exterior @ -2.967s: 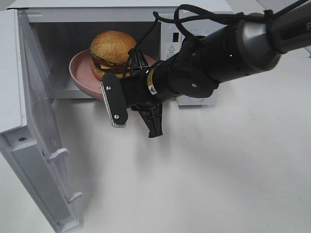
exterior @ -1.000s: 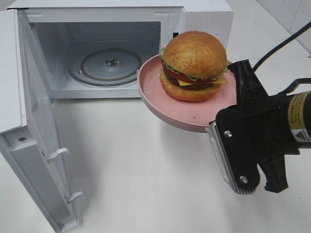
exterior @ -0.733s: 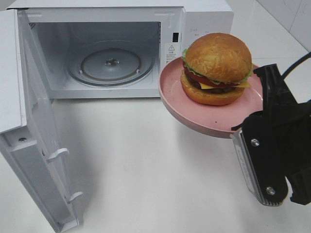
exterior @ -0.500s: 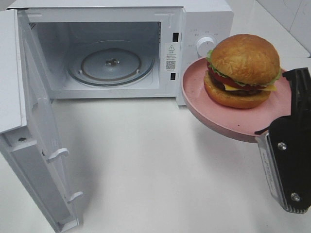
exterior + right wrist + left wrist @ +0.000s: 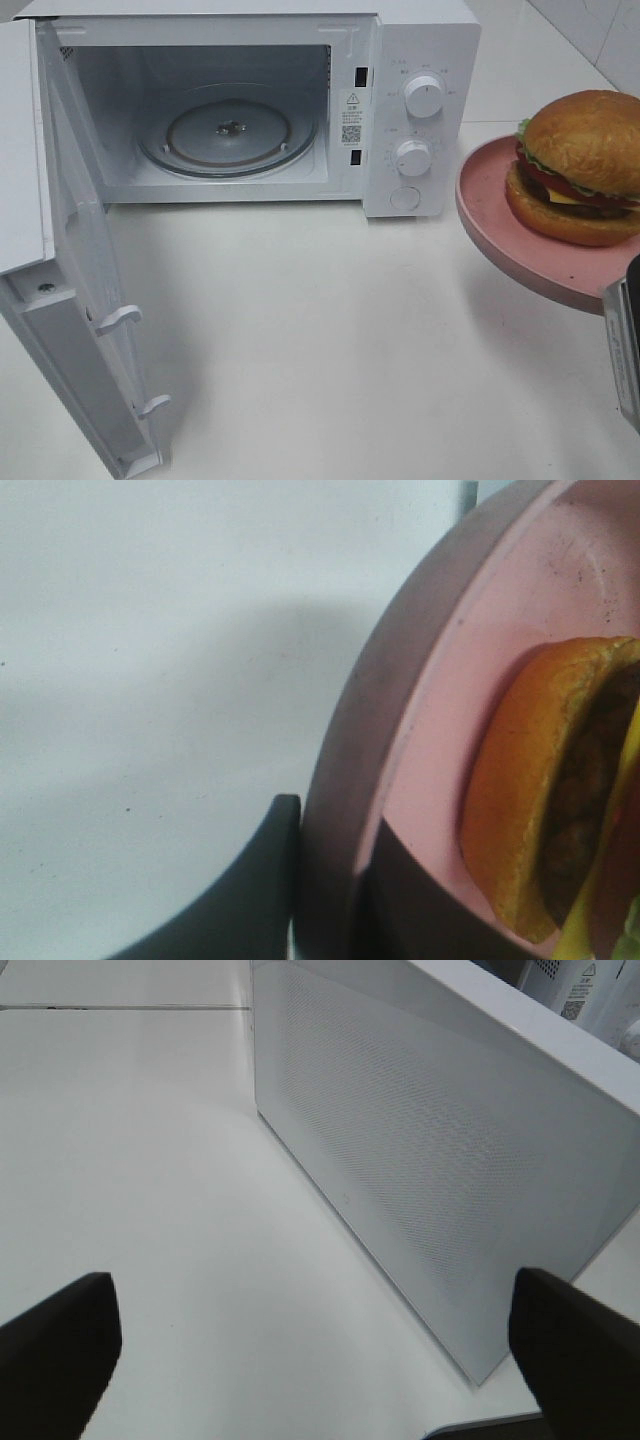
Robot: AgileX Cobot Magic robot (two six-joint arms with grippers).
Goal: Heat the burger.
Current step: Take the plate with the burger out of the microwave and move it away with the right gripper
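At the right edge of the high view, the burger [image 5: 585,165] sits on a round pink plate [image 5: 520,245] held up above the white tabletop [image 5: 330,340], well clear of the microwave [image 5: 300,100]. That view shows the whole stack: glossy bun, green lettuce, red tomato, yellow cheese and dark patty. The right wrist view gives only a close slice of it, the lower bun and patty edge [image 5: 545,790], but it alone shows the grip. The right gripper [image 5: 330,890] is clamped on the plate's rim [image 5: 350,750], one dark finger [image 5: 245,890] under the outside of the rim and the other pressed on the pink inner face. From the high camera only a grey and black sliver of this gripper [image 5: 625,340] shows below the plate.

The high view also takes in the microwave standing with its door [image 5: 70,290] swung wide to the left, the glass turntable [image 5: 228,135] bare inside, and two white knobs [image 5: 422,95] on the control panel.

The left gripper does not appear there. Its own wrist camera shows its two dark fingertips [image 5: 55,1350] spread far apart with nothing between them, hovering by the perforated outer face of the open door [image 5: 430,1140] above the table.
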